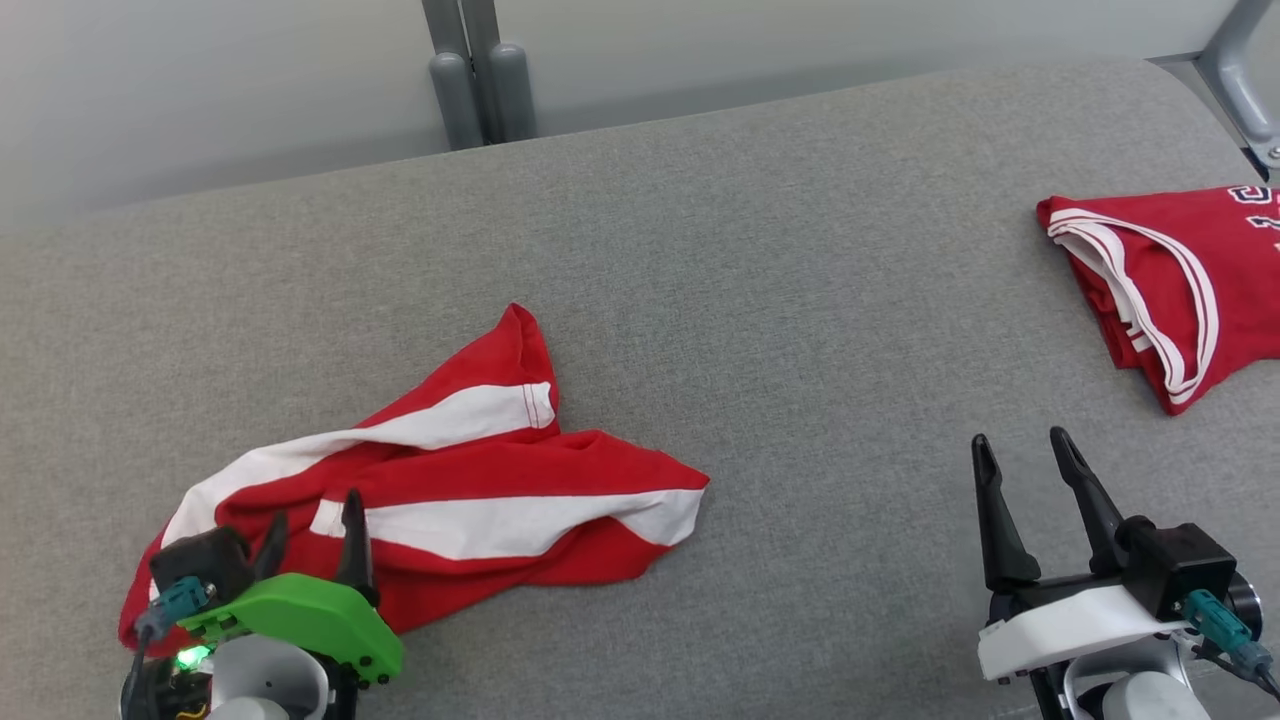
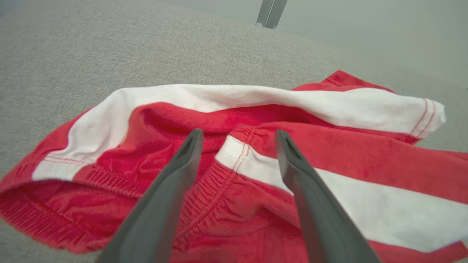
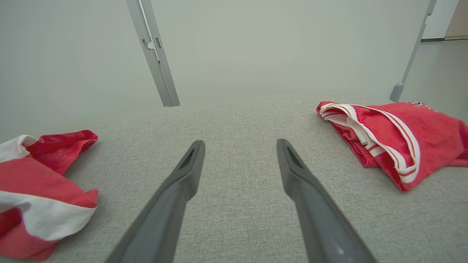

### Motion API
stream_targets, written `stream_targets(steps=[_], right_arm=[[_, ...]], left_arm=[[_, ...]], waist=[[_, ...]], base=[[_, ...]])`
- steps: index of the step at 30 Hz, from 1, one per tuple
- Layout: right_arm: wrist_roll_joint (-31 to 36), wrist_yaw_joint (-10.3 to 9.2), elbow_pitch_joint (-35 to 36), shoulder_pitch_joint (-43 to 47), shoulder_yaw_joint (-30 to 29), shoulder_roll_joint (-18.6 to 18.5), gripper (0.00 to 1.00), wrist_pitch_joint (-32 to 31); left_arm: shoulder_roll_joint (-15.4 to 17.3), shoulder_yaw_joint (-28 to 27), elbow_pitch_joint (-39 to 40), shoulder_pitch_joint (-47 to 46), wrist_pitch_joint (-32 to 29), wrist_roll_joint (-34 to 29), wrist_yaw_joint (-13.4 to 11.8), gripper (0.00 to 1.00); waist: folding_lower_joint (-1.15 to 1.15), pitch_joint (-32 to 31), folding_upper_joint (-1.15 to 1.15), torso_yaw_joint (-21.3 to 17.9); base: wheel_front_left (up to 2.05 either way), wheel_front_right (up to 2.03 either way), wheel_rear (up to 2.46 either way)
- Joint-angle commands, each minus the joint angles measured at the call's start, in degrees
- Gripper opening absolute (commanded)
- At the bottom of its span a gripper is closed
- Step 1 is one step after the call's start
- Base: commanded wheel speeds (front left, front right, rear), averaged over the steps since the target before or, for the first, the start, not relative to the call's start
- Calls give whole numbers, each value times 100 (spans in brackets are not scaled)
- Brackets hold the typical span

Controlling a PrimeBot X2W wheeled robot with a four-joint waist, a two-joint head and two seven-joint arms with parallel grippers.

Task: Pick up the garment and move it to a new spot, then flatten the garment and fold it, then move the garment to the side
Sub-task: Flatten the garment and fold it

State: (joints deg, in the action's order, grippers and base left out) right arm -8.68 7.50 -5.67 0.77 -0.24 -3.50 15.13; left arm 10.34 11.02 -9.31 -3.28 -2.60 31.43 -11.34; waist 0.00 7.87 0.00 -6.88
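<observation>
One crumpled garment (image 1: 440, 490) beneath left claw (image 1: 313, 510) (jersey (image 1: 1190, 290) lettering (image 1: 1258, 198) unreadable).

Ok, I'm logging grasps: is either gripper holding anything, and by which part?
Nothing is held. The left gripper is open over the crumpled red-and-white garment; the right gripper is open over the grey surface.

garments: 2 — crumpled garment (image 1: 450, 480), folded garment (image 1: 1170, 290) | claws: 2 — left claw (image 1: 315, 510), right claw (image 1: 1019, 437)
</observation>
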Motion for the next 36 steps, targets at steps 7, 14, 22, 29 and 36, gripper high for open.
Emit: stream_targets(steps=[7, 14, 22, 29, 36], right_arm=[[-54, -2, -44, 136, -100, 16, 100, 0], [-60, -2, -54, 39, -105, 31, 100, 0], [-27, -2, -34, 36, -145, -11, 100, 0], [16, -2, -53, 195, -154, -11, 100, 0], [29, -2, -57, 250, -128, -51, 100, 0]], left_arm=[[250, -171, -131, -17, -291, 147, -46, 100], [269, -103, -114, 101, -570, 442, 236, 96], [359, 172, -40, 145, -641, 403, 565, 0], [238, 28, 377, 790, -426, 584, 366, 0], [51, -185, 334, 1290, -4, 662, 162, 0]], waist=[[0, 40, 0, -180], [0, 83, 0, -97], [0, 34, 0, 55], [0, -93, 0, 213], [0, -166, 0, 415]], base=[[0, 0, 0], [0, 0, 0], [0, 0, 0], [0, 0, 0], [0, 0, 0]])
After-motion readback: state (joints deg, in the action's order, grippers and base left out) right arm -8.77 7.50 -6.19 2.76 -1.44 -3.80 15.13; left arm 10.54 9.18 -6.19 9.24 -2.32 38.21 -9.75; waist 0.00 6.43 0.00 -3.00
